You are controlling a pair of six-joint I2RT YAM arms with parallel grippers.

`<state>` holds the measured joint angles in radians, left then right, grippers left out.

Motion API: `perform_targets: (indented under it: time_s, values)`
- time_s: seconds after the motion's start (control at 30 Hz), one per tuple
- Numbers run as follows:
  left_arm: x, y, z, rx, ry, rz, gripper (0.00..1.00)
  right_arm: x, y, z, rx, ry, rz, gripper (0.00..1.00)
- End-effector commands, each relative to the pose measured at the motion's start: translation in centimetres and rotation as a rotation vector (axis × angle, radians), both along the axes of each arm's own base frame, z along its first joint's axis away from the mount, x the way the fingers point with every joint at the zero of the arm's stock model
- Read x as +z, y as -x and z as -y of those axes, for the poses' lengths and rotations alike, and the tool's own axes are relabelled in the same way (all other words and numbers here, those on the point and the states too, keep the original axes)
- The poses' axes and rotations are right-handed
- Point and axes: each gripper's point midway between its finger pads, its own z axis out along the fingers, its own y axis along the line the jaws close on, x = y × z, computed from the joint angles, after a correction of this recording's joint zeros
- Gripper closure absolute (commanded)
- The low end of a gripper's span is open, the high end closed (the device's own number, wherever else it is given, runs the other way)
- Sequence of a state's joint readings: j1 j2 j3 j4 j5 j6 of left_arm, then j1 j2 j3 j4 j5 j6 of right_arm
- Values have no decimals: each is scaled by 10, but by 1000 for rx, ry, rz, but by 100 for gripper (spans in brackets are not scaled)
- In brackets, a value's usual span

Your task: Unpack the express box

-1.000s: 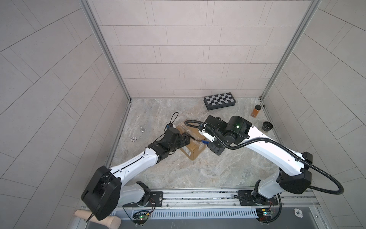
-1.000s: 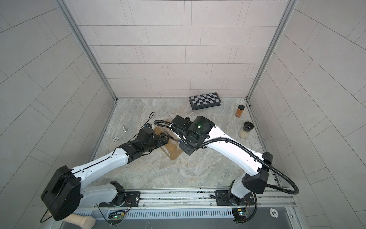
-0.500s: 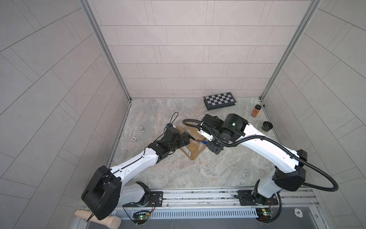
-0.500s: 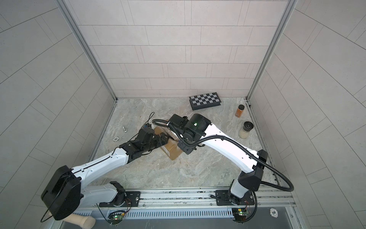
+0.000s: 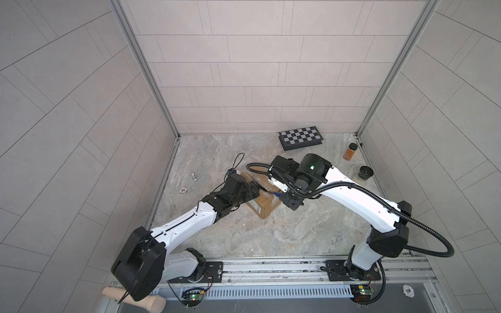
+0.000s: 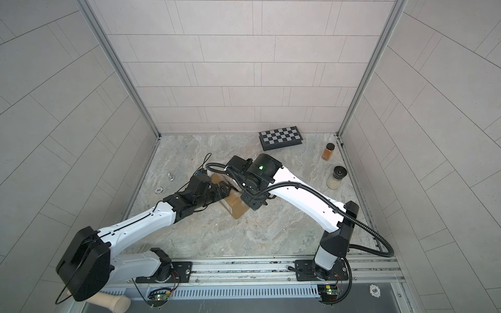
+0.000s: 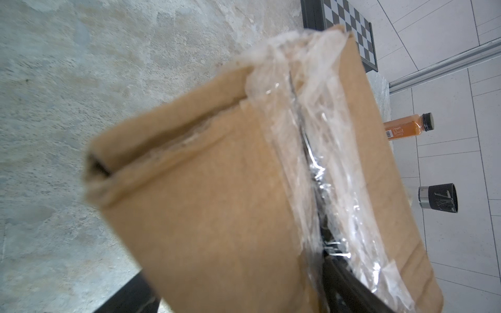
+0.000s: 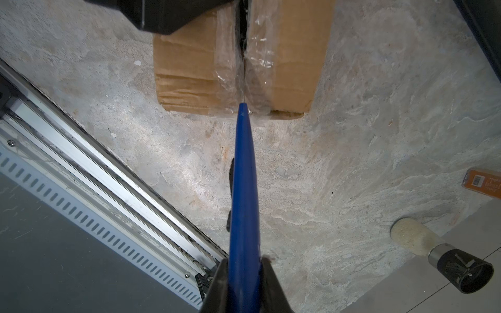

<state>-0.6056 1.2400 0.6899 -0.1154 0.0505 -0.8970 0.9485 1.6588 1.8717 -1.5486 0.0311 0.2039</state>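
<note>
The express box [image 5: 264, 207] is a small brown carton at the table's middle, seen in both top views [image 6: 236, 207]. Clear tape [image 7: 333, 141] runs along its flap seam, which shows a dark split. My left gripper [image 5: 253, 189] holds the box from the left. Its jaws stand wide across one half of the top [image 7: 217, 203], one finger [image 7: 349, 287] at the split. My right gripper [image 8: 244, 264] is shut on a blue tool [image 8: 244, 189]. The tool's tip meets the seam at the box's end edge [image 8: 292, 54]. In a top view the right gripper [image 5: 284, 195] sits against the box's right side.
A black-and-white checkered case [image 5: 301, 137] lies at the back. An orange bottle [image 5: 350, 151] and a black-capped jar [image 5: 365, 173] stand at the right wall. A small metal part [image 5: 194, 176] and a white disc [image 5: 183, 190] lie at the left. A rail [image 5: 271, 267] runs along the front.
The right arm's wrist has swung slightly left over the box, with the blue tool still at the seam. The left arm and the box have not moved.
</note>
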Motion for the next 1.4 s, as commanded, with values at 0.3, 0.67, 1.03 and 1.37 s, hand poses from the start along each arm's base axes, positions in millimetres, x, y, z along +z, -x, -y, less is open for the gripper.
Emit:
perform_targets:
  time_s: [0.3,0.67,1.03,1.37]
  values:
    - [-60,25,-59,82,-240,-191,7,4,37,71,-84,192,-66,100]
    - [-62,26,-59,78,-243,-194,7,15,38,75,-84,156,-36,100]
    - [-53,20,-55,71,-228,-165,7,-6,31,44,-87,68,-65,100]
    - [-32,-6,-37,33,-215,-100,7,-16,6,4,-97,-54,-37,100]
